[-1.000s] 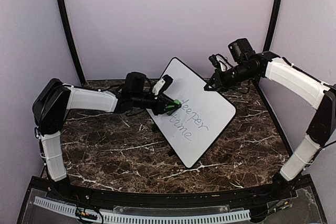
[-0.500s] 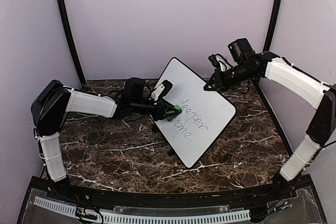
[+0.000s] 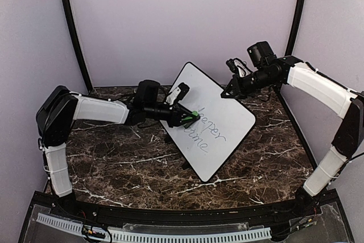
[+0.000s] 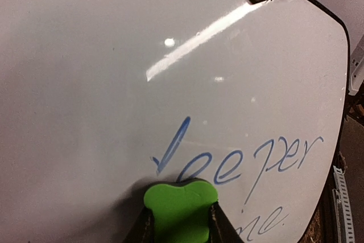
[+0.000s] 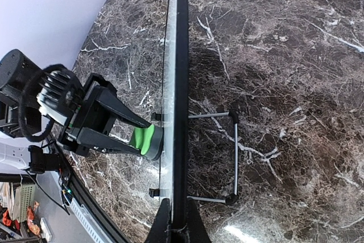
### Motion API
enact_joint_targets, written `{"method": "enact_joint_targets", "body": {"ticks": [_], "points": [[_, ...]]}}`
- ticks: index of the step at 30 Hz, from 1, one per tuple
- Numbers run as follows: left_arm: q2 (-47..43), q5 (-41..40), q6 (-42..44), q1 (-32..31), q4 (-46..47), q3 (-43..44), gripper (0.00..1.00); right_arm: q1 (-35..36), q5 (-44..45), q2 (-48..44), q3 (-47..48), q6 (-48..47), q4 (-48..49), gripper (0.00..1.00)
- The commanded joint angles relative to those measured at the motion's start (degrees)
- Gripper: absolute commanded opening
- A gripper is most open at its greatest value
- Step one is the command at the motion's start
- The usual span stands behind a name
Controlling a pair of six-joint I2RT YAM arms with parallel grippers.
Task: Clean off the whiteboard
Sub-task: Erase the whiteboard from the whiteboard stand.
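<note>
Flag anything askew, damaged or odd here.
Nothing damaged or spilled. The whiteboard sits diagonal on the table, leaning on its wire stand, yet the right pincer clamps its rim and the left pincer presses a green eraser on it.

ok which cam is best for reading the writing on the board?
Left wrist: the writing is close up and "deeper" is readable, though the second line is partly hidden by the eraser and cropped. Top external shows both lines, but small. Right wrist sees the board edge-on, no writing.
</note>
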Motion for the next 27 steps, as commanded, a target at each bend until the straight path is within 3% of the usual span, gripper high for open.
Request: {"method": "enact_joint_targets", "body": {"ticks": [1,8,20,27], "points": [[4.24,-2.72,0.94,-1.12,-5.13,7.85,0.00,3.06,-5.83,0.40,-0.36,-6.69,0.50,0.00],[5.26,-2.79,0.89,-1.15,-6.09,10.34,0.00,2.99,-5.86,0.58,-0.19,-6.71,0.41,0.00],[1.41,-4.92,-0.88,-1.07,0.93,-7.27,0.00,3.11,-5.95,0.89,-0.16,-6.71,0.51,0.00],[3.32,-5.07,-0.63,-1.08,-0.38,-0.78,0.00,3.14,-5.64,0.63,-0.44,-6.71,0.49,0.00]]}}
